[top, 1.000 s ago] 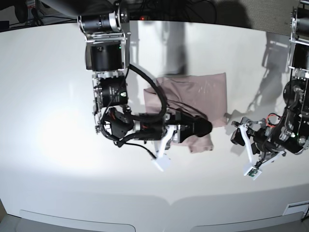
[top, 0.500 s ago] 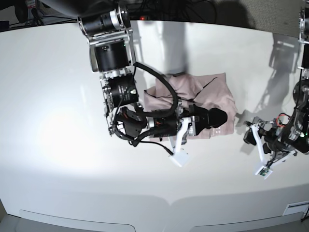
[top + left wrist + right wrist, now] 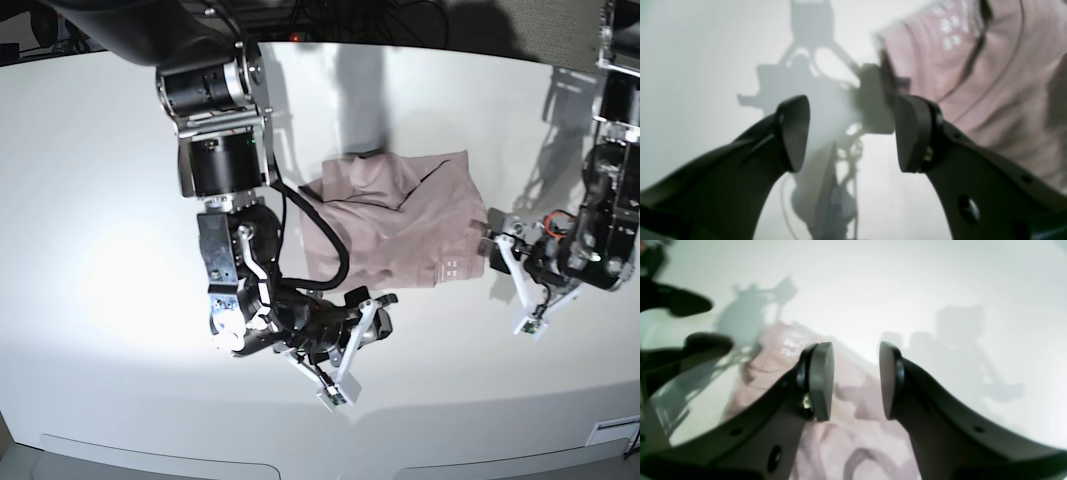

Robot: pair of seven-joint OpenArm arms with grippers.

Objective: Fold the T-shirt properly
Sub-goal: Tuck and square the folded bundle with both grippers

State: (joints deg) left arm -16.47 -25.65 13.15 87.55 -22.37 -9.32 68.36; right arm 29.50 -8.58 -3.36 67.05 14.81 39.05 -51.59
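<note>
The T-shirt [image 3: 400, 218] lies folded and rumpled near the middle of the white table [image 3: 100, 200]. The right tool [image 3: 372, 312] hangs just off its near edge, jaws apart and empty. The left tool [image 3: 487, 236] sits beside its other edge, jaws wide, holding nothing. A second ago the right tool was over the cloth; it has since pulled back.

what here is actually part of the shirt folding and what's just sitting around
Part of the job:
- T-shirt, pink, loosely folded on the table
- right gripper, open, holding nothing, off the shirt's near edge
- left gripper, open, holding nothing, just beside the shirt's edge

Just there:
- white table
- cables along the far edge behind the table
</note>
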